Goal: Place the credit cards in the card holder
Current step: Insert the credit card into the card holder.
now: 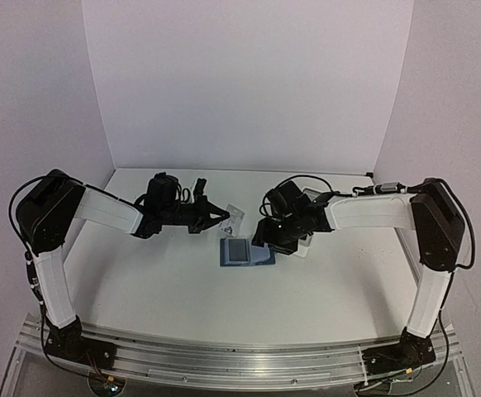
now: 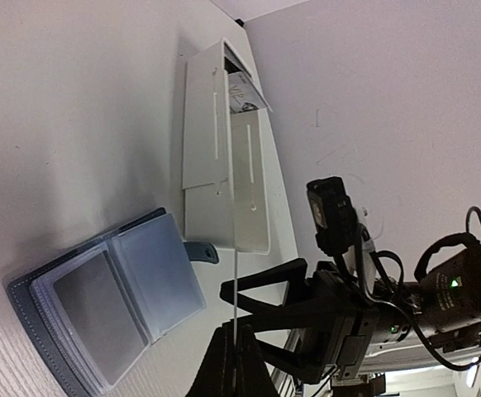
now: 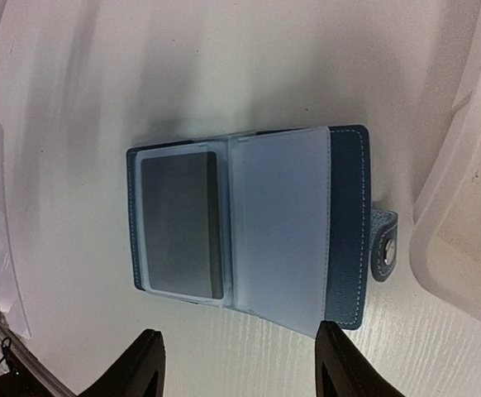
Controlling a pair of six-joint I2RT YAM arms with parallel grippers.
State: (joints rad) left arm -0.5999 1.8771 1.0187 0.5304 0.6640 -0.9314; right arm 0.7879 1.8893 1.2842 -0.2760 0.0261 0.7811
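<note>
From above we see the right hand [image 1: 267,241] hanging over the card holder [image 1: 245,252] and hiding a little of it. Its own wrist view gives us a closer look: the holder lies open and flat on the tabletop [image 1: 158,281], snap tab [image 3: 387,252] pointing toward the white tray [image 3: 464,207], and a dark card [image 3: 181,223] sits in a clear sleeve on one side, with the sleeve next to it bare. There the right hand's fingers [image 3: 145,368] stand well apart with nothing between them. The left hand [image 1: 217,217] is closed on a pale card [image 1: 236,220], held above the tabletop just beside the holder. In its own wrist view that card shows only as a thin edge-on line. That view also looks into the tray, where a printed card [image 2: 249,93] rests at the far end. We count three cards, one holder, one tray and two hands.
</note>
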